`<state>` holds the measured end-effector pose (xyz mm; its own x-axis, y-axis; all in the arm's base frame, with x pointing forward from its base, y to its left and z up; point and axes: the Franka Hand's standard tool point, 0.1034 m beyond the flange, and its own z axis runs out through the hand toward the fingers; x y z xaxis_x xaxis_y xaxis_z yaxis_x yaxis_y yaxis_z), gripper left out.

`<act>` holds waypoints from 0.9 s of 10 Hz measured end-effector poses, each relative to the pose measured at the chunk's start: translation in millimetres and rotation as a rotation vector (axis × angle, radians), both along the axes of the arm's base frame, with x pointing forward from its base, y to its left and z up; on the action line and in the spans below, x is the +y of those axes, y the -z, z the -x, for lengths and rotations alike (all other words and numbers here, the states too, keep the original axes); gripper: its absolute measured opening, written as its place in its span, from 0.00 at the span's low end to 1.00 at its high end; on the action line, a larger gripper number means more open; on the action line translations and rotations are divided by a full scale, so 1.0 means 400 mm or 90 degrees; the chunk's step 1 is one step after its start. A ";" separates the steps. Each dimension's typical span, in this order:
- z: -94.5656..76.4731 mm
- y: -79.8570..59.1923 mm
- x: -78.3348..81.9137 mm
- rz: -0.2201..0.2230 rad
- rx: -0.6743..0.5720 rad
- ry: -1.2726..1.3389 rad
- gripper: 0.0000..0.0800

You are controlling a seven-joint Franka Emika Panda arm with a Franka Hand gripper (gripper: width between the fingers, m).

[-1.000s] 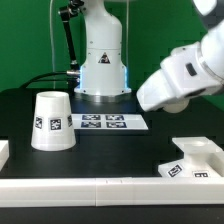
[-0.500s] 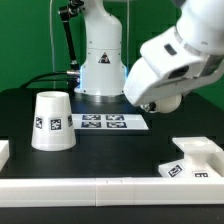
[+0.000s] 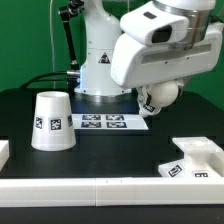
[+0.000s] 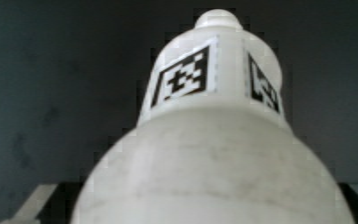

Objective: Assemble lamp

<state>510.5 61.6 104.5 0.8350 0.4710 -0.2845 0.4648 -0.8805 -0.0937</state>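
The white bulb (image 3: 162, 96) hangs under my gripper (image 3: 153, 90), above the table just to the exterior view's right of the marker board (image 3: 105, 122). In the wrist view the bulb (image 4: 202, 130) fills the picture, its tagged neck pointing away and its round body between the jaws. The gripper is shut on it. The cone shade (image 3: 52, 120) stands wide end down at the exterior view's left. The flat square base with its neck (image 3: 195, 157) lies at the front right. My fingers are mostly hidden by the hand and the bulb.
A white rail (image 3: 100, 186) runs along the front edge of the black table. A small white block (image 3: 3, 152) sits at the far left. The robot's pedestal (image 3: 100, 70) stands behind the marker board.
My arm has swung from the exterior view's right toward the middle, carrying the bulb, and now hangs over the right end of the marker board. The shade and base have not moved.
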 end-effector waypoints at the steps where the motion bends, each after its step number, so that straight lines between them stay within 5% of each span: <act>1: -0.021 0.002 0.000 -0.014 -0.048 0.001 0.72; 5: -0.083 -0.027 0.000 -0.050 -0.208 -0.001 0.72; 9: -0.096 -0.014 -0.027 -0.068 -0.335 0.002 0.72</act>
